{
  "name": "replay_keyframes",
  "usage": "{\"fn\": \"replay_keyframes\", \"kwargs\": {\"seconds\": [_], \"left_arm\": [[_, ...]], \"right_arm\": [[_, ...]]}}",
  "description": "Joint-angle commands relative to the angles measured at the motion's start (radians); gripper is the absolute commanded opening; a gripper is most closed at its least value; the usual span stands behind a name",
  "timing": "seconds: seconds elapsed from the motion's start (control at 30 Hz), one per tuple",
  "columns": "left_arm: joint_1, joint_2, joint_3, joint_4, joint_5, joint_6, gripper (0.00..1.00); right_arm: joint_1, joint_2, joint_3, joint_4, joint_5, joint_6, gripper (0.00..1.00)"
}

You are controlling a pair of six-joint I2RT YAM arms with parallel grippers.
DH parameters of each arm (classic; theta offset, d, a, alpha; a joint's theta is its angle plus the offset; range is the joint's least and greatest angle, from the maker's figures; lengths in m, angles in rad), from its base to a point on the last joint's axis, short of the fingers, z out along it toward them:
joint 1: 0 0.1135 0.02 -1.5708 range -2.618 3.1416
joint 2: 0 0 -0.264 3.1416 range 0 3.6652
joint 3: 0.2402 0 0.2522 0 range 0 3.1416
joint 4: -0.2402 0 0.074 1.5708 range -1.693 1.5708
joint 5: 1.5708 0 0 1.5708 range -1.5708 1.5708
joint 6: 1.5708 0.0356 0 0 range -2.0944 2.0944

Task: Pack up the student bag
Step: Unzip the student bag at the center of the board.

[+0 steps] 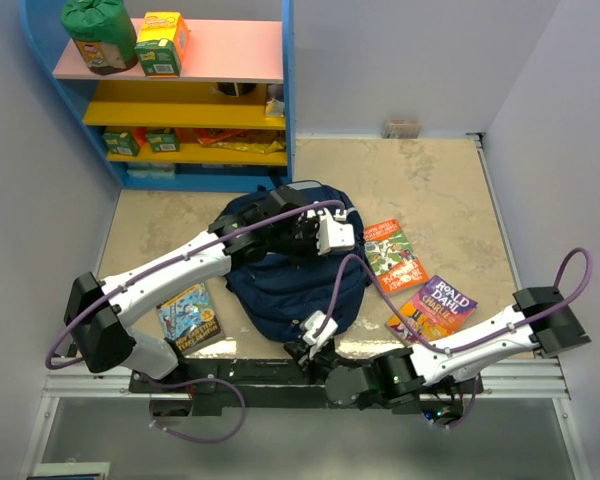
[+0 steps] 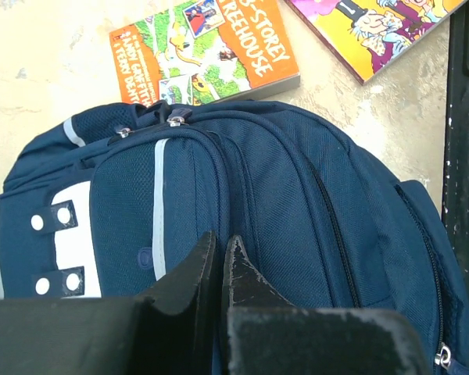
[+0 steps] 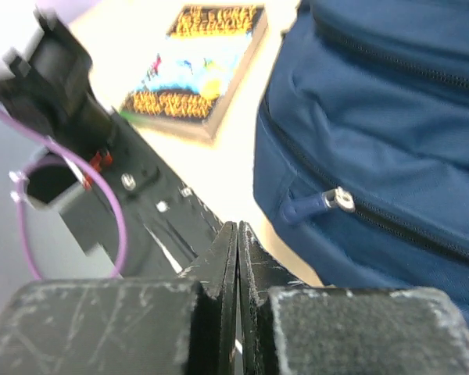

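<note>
The student bag (image 1: 290,285) is a navy-blue backpack lying flat in the middle of the table, with its white patch (image 2: 74,234) and light stripe (image 2: 159,203) in the left wrist view. My left gripper (image 1: 310,232) hovers over the bag's upper part, jaws shut (image 2: 220,244) with nothing seen between them. My right gripper (image 1: 300,348) sits at the bag's near edge, jaws shut (image 3: 238,228) and empty. A blue zipper pull (image 3: 316,205) on the bag's side pocket lies a little to the right of its tips, not touching them.
Three books lie around the bag: a blue one (image 1: 190,315) on the left, an orange treehouse book (image 1: 392,255) and a purple Roald Dahl book (image 1: 435,305) on the right. A blue shelf unit (image 1: 180,90) with boxes stands at the back left.
</note>
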Motion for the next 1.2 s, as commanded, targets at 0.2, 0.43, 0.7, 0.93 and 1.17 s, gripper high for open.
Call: {"fn": "replay_keyframes", "kwargs": {"seconds": [0.2,0.43,0.7,0.93,1.17], "left_arm": [[0.000,-0.058,0.052,0.114,-0.015,0.020,0.00],[0.001,-0.062,0.052,0.117,-0.018,0.021,0.00],[-0.002,-0.033,0.089,0.094,0.000,0.009,0.00],[-0.002,-0.041,0.069,0.083,0.005,0.018,0.00],[-0.002,-0.053,0.071,0.057,0.009,0.030,0.00]], "right_arm": [[0.001,0.044,0.109,-0.272,0.164,0.276,0.40],[-0.001,-0.021,0.106,-0.384,0.119,0.507,0.54],[-0.033,0.148,0.215,-0.425,0.125,0.579,0.53],[-0.048,0.194,0.293,-0.577,0.252,0.746,0.50],[-0.145,0.209,0.319,-0.542,0.159,0.706,0.50]]}}
